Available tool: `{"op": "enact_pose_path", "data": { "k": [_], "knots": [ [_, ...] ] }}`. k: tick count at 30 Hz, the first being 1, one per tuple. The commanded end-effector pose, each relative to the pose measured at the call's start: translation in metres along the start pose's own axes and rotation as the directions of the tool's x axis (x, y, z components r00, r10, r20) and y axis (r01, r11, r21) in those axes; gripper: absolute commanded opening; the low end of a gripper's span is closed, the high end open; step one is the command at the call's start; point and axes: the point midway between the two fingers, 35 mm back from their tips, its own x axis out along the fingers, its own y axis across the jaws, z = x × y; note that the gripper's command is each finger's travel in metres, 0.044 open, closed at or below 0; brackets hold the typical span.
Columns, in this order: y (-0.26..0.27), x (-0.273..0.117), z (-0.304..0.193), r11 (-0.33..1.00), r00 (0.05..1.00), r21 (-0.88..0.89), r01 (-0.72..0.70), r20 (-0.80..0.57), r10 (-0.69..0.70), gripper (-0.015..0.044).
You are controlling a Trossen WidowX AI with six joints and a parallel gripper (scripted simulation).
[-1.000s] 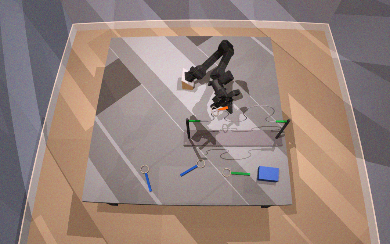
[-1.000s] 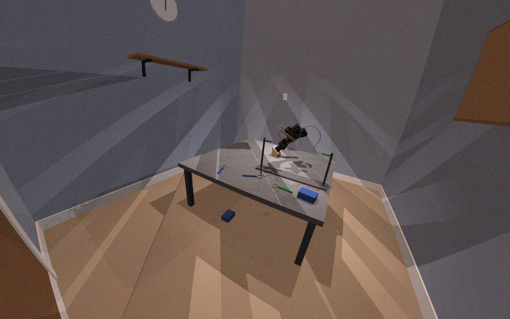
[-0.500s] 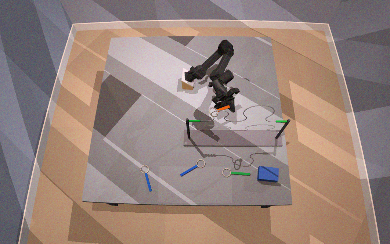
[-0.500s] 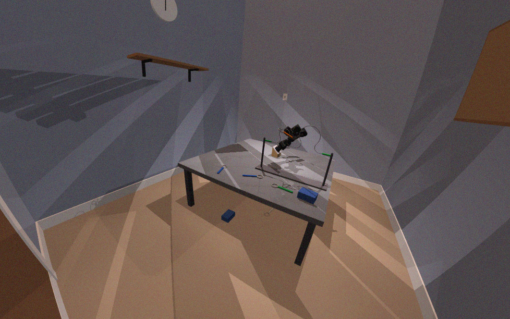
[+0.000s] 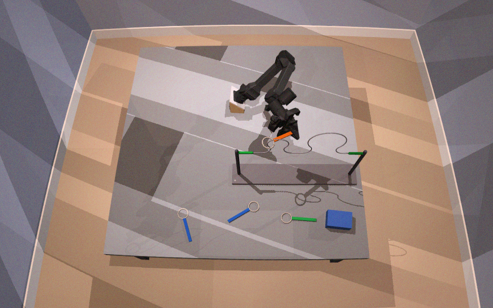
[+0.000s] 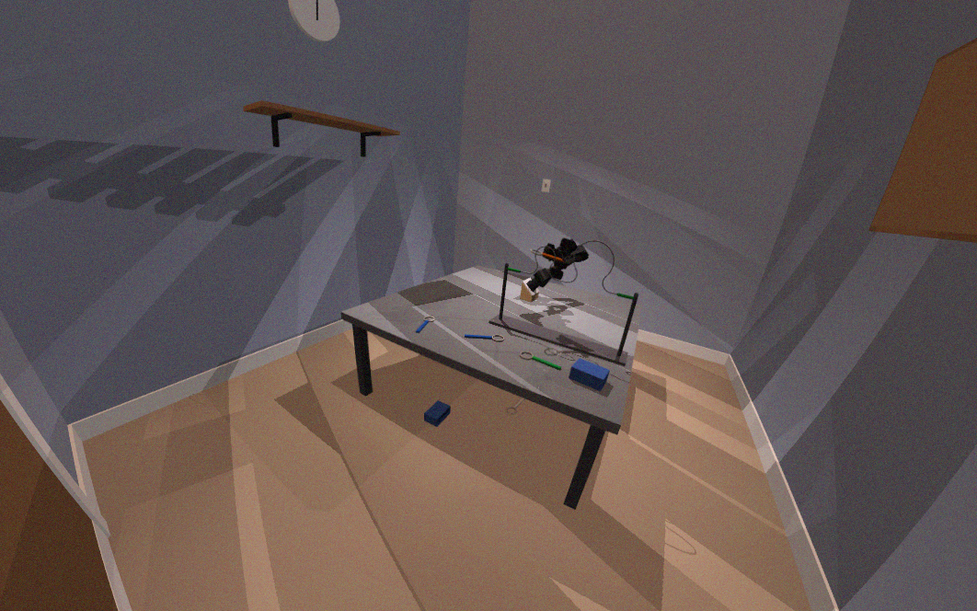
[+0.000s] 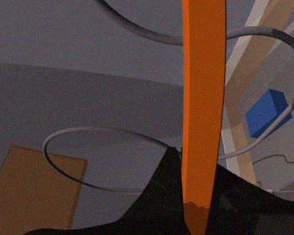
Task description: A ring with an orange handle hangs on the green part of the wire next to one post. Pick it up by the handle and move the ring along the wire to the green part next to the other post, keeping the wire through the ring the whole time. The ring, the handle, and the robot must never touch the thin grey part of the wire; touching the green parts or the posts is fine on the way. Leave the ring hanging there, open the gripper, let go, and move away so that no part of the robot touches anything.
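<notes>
Ring (image 5: 263, 146) with an orange handle (image 5: 282, 136) (image 6: 551, 256) (image 7: 203, 106): located at the first bend of the thin grey wire (image 5: 299, 153) (image 6: 612, 263) (image 7: 142, 33), on the side of the left-hand post (image 5: 237, 162) (image 6: 504, 292) in the top view; it appears to surround the wire, though contact cannot be determined at this size.

From the tool (image 5: 292, 133) (image 6: 563, 259) (image 7: 178, 154), the ring lies to the left and slightly toward the post stand in the top view; the handle's long axis runs from ring to tool, rising slightly rightward toward the arm side; the single arm is the only one to serve it. The tool is clamped on the handle's far end.

The ring is pale, slim and round, seen nearly face-on from above; the handle is a straight, flat-sided orange bar.

Outward, one green sleeve (image 5: 245, 152) (image 6: 513, 270) is near the ring; the other (image 5: 356, 153) (image 6: 626, 295) is well apart, beyond a larger bend; if that is the goal, the next move should turn the ring with the wire's slope; a lagging turn risks grey contact.
</notes>
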Motion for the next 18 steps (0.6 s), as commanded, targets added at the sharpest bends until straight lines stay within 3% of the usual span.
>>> {"op": "enact_pose_path", "data": {
  "k": [1, 18],
  "knots": [
    [0.005, 0.0, 0.002, 0.996, 0.999, 0.079, -0.044, 0.017, 0.043, -0.015],
    [0.029, 0.0, 0.007, 0.903, 0.976, 0.37, -0.22, 0.094, 0.199, -0.015]
  ]
}}
